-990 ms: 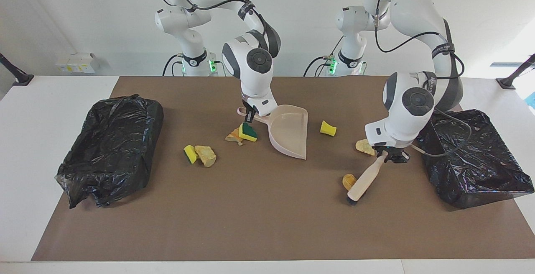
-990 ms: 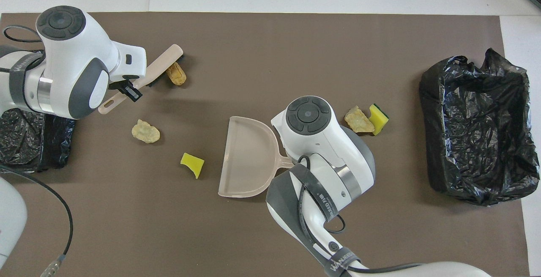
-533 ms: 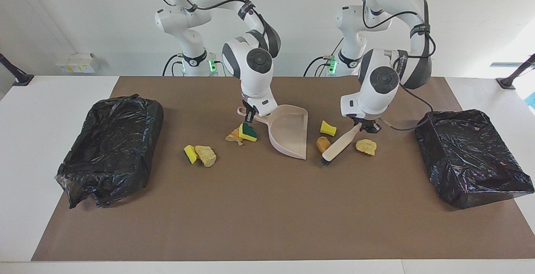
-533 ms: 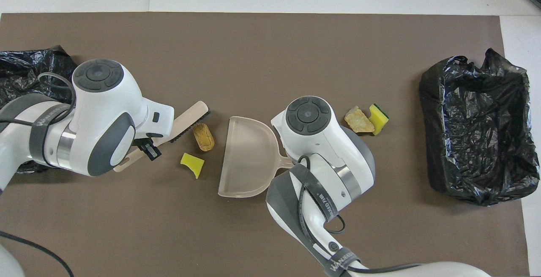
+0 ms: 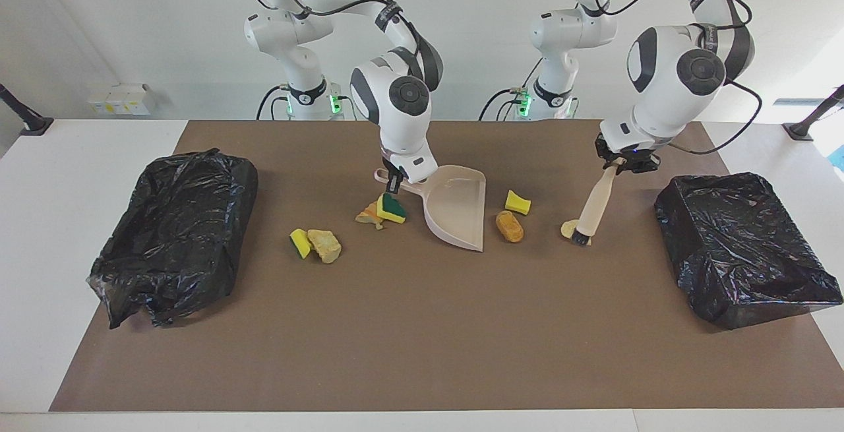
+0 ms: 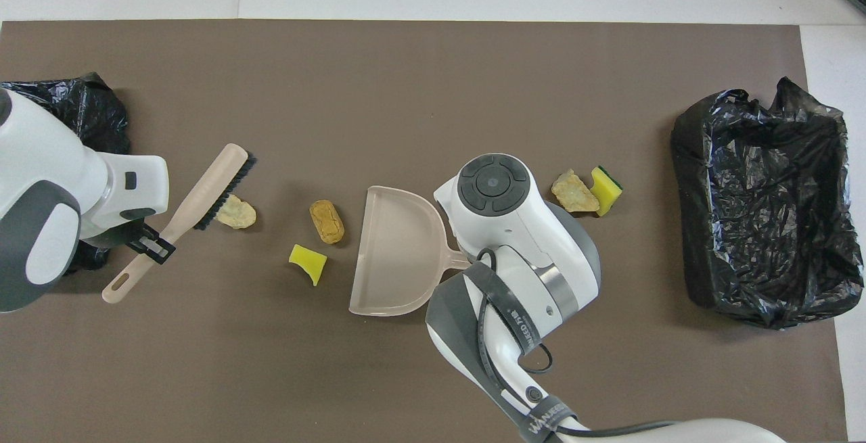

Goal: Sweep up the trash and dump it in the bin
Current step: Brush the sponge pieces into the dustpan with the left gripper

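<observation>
Left gripper [image 5: 625,163] is clamped on the handle end of the beige brush [image 5: 595,204], over the brown mat [image 5: 422,353] toward the left arm's end. Brush is held at a shallow slant, long axis running from the gripper down to the bristle head, which is by a pale tan crumbly chunk [image 6: 237,213] — touching it or just clear of it, cannot tell which.

From the bristles, the sweep line runs toward the mat's middle: first an orange-tan chunk [image 5: 510,227] and a yellow sponge scrap [image 5: 517,202], then the open mouth of the beige dustpan [image 5: 455,211], which faces them.

Right gripper [image 5: 393,185] is closed on the dustpan's handle, pan resting on the mat. A yellow-and-green scrap [image 5: 391,208] with a tan piece lies at the handle side; two more scraps [image 5: 316,244] lie toward the right arm's end, near a black-lined bin [image 5: 178,234].

Judgement — the left arm is nearer the three scraps before the mouth; the stroke should drag toward the pan. A second lined bin [image 5: 745,247] sits at the left arm's edge.
</observation>
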`<state>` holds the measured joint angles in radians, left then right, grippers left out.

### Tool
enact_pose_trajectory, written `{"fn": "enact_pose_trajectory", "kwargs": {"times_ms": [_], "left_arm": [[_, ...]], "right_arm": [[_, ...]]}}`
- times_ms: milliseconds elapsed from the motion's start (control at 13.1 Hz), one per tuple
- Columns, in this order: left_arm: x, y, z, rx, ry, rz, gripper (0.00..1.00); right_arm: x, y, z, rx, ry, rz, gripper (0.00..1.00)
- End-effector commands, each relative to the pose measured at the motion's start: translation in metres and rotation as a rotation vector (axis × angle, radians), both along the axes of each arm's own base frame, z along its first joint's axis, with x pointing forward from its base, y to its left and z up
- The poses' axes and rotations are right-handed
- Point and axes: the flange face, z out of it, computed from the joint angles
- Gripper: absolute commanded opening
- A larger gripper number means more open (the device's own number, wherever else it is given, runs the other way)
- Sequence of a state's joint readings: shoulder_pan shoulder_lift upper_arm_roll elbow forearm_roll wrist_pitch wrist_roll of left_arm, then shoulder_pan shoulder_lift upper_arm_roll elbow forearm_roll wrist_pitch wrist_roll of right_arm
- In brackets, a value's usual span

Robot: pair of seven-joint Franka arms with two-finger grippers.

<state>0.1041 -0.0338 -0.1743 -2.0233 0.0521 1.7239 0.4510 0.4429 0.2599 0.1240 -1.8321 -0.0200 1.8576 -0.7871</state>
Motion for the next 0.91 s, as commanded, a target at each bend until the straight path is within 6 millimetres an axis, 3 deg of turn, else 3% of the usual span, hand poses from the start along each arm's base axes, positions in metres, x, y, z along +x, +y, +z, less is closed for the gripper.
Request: {"fn": "enact_pose_trajectory", "kwargs": {"times_ms": [0, 152, 305, 533, 685, 838], "left_arm": [[-0.012, 0.009, -0.026, 0.016, -0.039, 0.149, 0.00], [-0.013, 0.006, -0.045, 0.052, -0.034, 0.287, 0.00], [-0.035, -0.006, -0.065, 0.076, -0.015, 0.325, 0.00], [-0.050, -0.054, -0.071, 0.033, -0.003, 0.346, 0.00], [-0.055, -0.104, -0.082, -0.018, -0.045, 0.351, 0.00], [-0.066, -0.133, -0.093, -0.025, -0.055, 0.333, 0.00]], "right_arm": [[-0.002, -0.006, -0.007, -0.002, -0.028, -0.015, 0.00], [-0.001, -0.007, -0.017, 0.011, -0.047, -0.016, 0.00], [-0.002, -0.007, -0.018, 0.011, -0.047, -0.016, 0.00], [-0.002, -0.006, -0.018, 0.012, -0.047, -0.014, 0.00], [-0.001, -0.008, -0.018, 0.011, -0.047, -0.017, 0.00], [-0.002, -0.007, -0.018, 0.012, -0.047, -0.016, 0.00]]}}
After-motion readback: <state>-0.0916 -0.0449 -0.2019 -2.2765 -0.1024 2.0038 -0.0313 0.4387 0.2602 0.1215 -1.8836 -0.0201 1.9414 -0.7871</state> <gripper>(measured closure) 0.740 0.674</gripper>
